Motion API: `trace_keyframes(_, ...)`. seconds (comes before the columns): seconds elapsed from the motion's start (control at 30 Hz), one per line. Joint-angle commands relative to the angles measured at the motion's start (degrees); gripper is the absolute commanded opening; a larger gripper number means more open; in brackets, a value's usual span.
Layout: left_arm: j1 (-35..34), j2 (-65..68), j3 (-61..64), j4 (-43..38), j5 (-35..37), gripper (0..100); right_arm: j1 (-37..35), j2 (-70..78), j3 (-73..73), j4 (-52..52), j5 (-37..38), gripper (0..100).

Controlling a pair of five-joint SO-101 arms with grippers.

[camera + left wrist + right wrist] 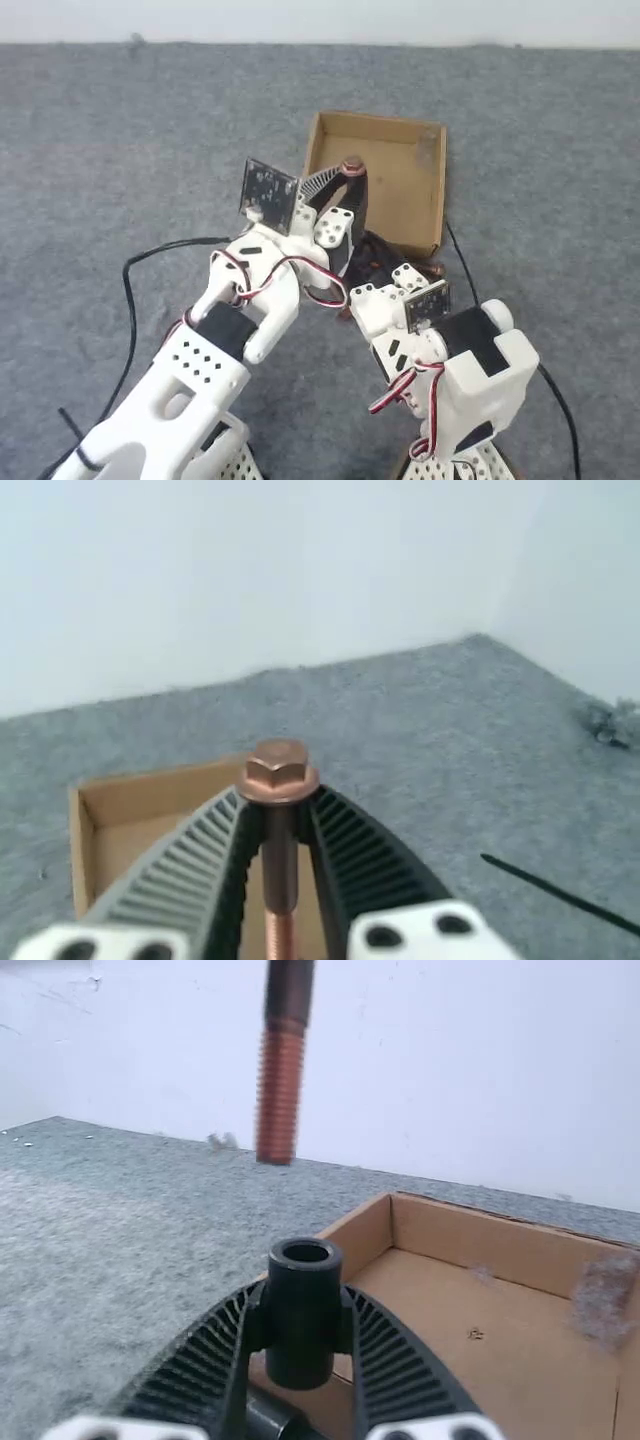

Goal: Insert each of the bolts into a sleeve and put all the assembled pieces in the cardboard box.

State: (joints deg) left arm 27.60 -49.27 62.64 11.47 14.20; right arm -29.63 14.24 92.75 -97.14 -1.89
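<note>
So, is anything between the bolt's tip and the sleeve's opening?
Nothing visible. The bolt, in the left gripper, hangs thread-down above the sleeve in the right gripper, with only open air between its tip and the open bore. The tip looks slightly off the bore's line.

Bright, even, diffuse light, soft faint shadows on the grey carpet (120,150)

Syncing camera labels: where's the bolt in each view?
High view: bolt head over the cardboard box's left side.
Left wrist view: bolt clamped in the left gripper, head past the fingertips.
Right wrist view: bolt's threaded end above the sleeve held in the right gripper.
Shared landmark: cardboard box.
</note>
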Motion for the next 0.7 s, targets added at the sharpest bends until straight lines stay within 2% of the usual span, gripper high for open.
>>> trace_keyframes(0.0, 0.3, -2.8, 0.1, -7.6, -0.1, 1, 0.2, -2.9, 1.7, -1.5, 1.1, 0.7)
trace_keyframes(0.2, 0.3, 0.2, -0.5, -8.2, -0.1, 1, 0.1, -3.0, 1.7, -1.6, 1.1, 0.7)
trace_keyframes(0.4, -0.4, 10.0, -1.4, -15.4, -0.1, 1, 0.2, -3.0, 1.7, -1.6, 1.1, 0.7)
trace_keyframes(0.67, -0.3, 10.1, 1.5, -15.7, 0.9, 1, 0.2, -3.0, 1.7, -1.6, 1.1, 0.7)
